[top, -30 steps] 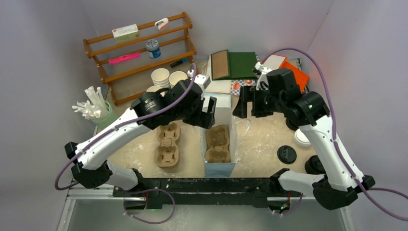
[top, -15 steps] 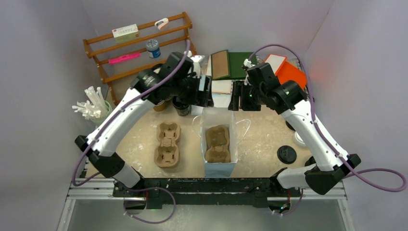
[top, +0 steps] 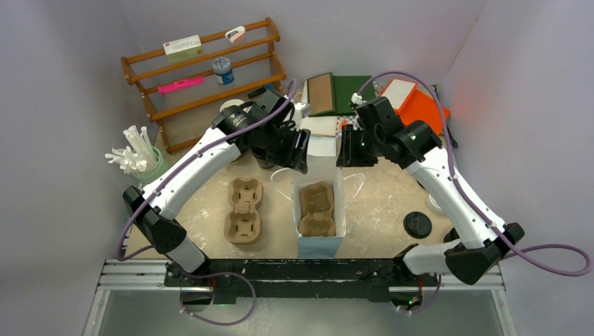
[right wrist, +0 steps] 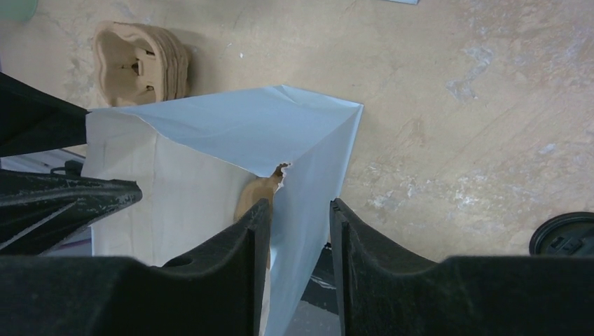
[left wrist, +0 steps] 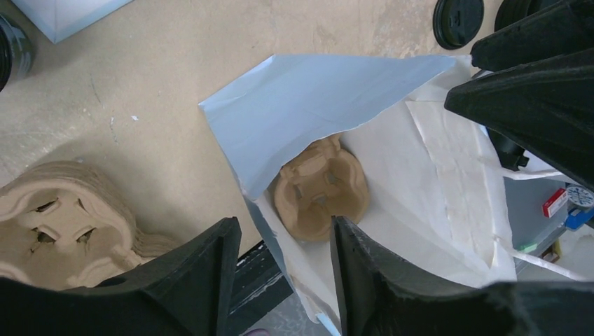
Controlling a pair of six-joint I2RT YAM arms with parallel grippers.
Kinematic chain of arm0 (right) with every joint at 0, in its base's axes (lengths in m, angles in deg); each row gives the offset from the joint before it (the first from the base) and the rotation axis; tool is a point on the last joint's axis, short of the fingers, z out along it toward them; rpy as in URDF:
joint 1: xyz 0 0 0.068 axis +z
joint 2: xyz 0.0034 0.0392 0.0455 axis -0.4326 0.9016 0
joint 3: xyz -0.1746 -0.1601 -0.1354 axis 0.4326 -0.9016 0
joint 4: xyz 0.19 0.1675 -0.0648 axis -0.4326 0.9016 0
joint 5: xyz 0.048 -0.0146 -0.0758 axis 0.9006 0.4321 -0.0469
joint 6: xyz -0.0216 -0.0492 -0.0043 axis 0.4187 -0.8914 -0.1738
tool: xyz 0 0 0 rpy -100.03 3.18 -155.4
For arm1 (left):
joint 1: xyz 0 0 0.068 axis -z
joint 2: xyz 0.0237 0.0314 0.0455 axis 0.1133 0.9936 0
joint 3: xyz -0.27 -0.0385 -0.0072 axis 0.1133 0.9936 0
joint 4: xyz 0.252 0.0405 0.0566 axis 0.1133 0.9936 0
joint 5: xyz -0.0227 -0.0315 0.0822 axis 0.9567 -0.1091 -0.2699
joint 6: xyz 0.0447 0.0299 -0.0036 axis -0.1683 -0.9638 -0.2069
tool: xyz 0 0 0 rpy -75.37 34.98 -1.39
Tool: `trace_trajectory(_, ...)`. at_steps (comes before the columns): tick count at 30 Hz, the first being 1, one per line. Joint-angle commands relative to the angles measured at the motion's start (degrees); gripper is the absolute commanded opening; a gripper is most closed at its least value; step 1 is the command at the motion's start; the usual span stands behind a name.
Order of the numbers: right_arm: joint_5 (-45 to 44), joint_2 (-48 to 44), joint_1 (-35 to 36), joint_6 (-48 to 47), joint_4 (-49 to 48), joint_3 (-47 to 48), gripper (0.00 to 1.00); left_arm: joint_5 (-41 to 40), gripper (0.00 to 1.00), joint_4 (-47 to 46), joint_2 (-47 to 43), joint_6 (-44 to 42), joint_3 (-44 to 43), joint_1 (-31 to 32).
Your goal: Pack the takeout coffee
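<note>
On the scuffed beige tabletop (top: pixel 382 199), a tall white paper bag (top: pixel 320 246) stands open near the front edge, with a brown moulded-pulp cup carrier (top: pixel 315 208) in its bottom. At the bag's far rim the left gripper (left wrist: pixel 280 227) has its jaws half apart around one wall edge. The right gripper (right wrist: pixel 299 206) straddles the opposite wall with a narrower gap, not pinching. The takeout coffee, a small white lidded paper cup, cannot be made out.

Pale lilac-grey walls (top: pixel 56 84) around a scuffed beige tabletop (top: pixel 382 199), a wooden rack (top: pixel 210 97) against the back wall.
</note>
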Motion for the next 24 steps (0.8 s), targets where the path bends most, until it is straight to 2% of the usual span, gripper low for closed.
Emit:
trace_trajectory(1, 1.4, -0.1, 0.4, -1.1, -2.1, -0.6, 0.36, -1.5, 0.47, -2.0, -0.6, -1.6, 1.3, -0.2)
trace_trajectory(3, 1.4, 0.8, 0.4, -1.4, -2.1, 0.7, 0.27, -1.9, 0.33, -2.2, -0.3, -1.8, 1.0, -0.2)
trace_trajectory(7, 0.1, 1.9, 0.3, -2.7, -1.6, 5.3, 0.02, -3.9, 0.03, -1.8, 0.3, -2.5, -2.1, -0.2)
trace_trajectory(8, 0.0, 1.8, 0.4, -2.8, -1.7, 6.2, 0.00, -3.8, 0.00, -2.3, -0.1, -2.5, -2.7, -0.2)
trace_trajectory(11, -1.8, 0.0, 0.4, -2.8, -2.9, 6.9, 0.00, -4.6, 0.00, -6.0, -4.0, -2.0, -1.3, -0.1)
trace_trajectory(16, -1.7, -2.5, 0.4, -3.7, -4.9, 4.7, 0.00, -5.4, 0.00, -18.4, -13.7, 2.3, 9.7, -0.1)
trace_trajectory(24, -5.3, 0.2, 0.3, -6.3, -5.3, 5.6, 0.00, -6.0, 0.00, -28.9, -19.0, 8.8, 17.8, -0.1)
